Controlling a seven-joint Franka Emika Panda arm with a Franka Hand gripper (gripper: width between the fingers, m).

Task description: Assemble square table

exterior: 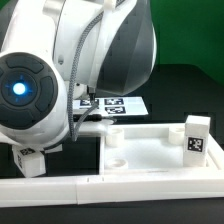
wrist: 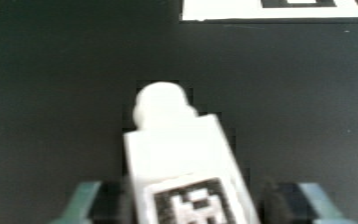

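In the wrist view a white leg (wrist: 179, 150) with a black-and-white tag lies lengthwise between my gripper's (wrist: 197, 200) fingers, its rounded tip pointing away towards the marker board (wrist: 282, 8). Dark gaps show between the leg and both fingers (wrist: 96, 200), so the gripper is open around it. In the exterior view the white tabletop (exterior: 150, 152) with raised rim lies at the centre right. A second tagged leg (exterior: 197, 137) stands at its right end. The gripper is hidden behind the arm there. A white tagged piece (exterior: 30, 160) shows under the arm at the left.
The marker board (exterior: 112, 105) lies behind the tabletop in the exterior view. A long white rail (exterior: 100, 186) runs along the front. The arm's large body (exterior: 60, 70) fills the exterior view's left and hides the table surface there.
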